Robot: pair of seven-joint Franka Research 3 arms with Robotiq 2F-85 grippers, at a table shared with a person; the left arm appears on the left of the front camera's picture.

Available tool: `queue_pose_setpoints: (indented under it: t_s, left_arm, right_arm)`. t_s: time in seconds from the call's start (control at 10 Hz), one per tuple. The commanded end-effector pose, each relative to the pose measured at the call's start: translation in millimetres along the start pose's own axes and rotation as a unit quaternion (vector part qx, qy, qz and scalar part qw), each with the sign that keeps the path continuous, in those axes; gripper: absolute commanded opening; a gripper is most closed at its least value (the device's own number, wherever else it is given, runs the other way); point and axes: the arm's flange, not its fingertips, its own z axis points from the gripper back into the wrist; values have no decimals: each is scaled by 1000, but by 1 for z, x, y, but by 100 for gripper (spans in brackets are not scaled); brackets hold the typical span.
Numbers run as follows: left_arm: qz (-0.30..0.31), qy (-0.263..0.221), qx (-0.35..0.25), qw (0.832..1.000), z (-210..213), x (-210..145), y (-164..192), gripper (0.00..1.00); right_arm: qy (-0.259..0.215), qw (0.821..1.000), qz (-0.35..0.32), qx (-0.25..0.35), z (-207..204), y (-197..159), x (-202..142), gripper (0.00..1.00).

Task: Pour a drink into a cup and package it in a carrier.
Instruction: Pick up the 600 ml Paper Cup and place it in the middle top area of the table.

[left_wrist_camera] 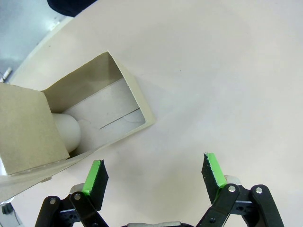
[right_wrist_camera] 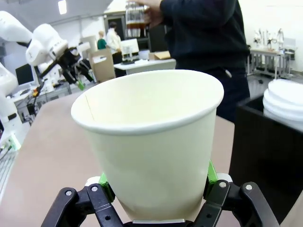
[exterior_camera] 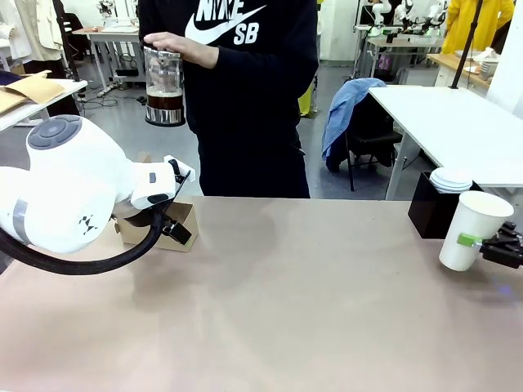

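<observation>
Right tool (right_wrist_camera: 156, 182): we see it clamped on the cup (right_wrist_camera: 151, 132), one green pad pressed to each side of the lower wall.
Cup: white paper, no lid on it, nothing visible inside; in the front view it (exterior_camera: 472, 229) leans at the right end of the tabletop (exterior_camera: 310, 302), with the right tool (exterior_camera: 480, 242) gripping it from the right. We cannot tell whether its base touches the surface.
Beside the cup: a black box (exterior_camera: 426, 211) just to its left, with a stack of white lids (exterior_camera: 451, 179) on top.
Left tool (left_wrist_camera: 154, 172): released, fingers spread wide over bare tabletop with nothing between them.
Carrier (left_wrist_camera: 94, 109): brown cardboard, near the left tool's left pad (left_wrist_camera: 94, 177); a pale rounded shape sits inside, possibly a cup well. From the front we find it (exterior_camera: 185, 214) at the left end, partly behind the left tool (exterior_camera: 176, 231).
Drink (exterior_camera: 164, 101): dark liquid low in a glass press pot (exterior_camera: 164, 82), held in the air by the person's hand (exterior_camera: 176, 45) across the tabletop.
</observation>
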Motion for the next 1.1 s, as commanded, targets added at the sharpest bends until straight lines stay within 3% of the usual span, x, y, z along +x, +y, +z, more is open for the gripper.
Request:
queue_pose_setpoints:
  t_s: [0.0, 0.2, 0.4, 0.7, 1.0]
  left_arm:
    - [0, 0, -1, 1000, 0, 0, 0, 100]
    - [0, 0, -1, 1000, 0, 0, 0, 100]
    - [0, 0, -1, 1000, 0, 0, 0, 100]
    - [0, 0, -1, 1000, 0, 0, 0, 100]
    - [0, 0, -1, 1000, 0, 0, 0, 100]
  right_arm:
    - [-5, 999, -6, -41, -13, 38, 53, 80]
    - [15, 998, -4, -53, -65, 62, 93, 80]
    - [28, 999, -3, -24, -152, 57, 110, 80]
    - [40, 999, -3, -15, -259, 36, 90, 80]
    - [32, 999, -4, -29, -322, 4, 53, 80]
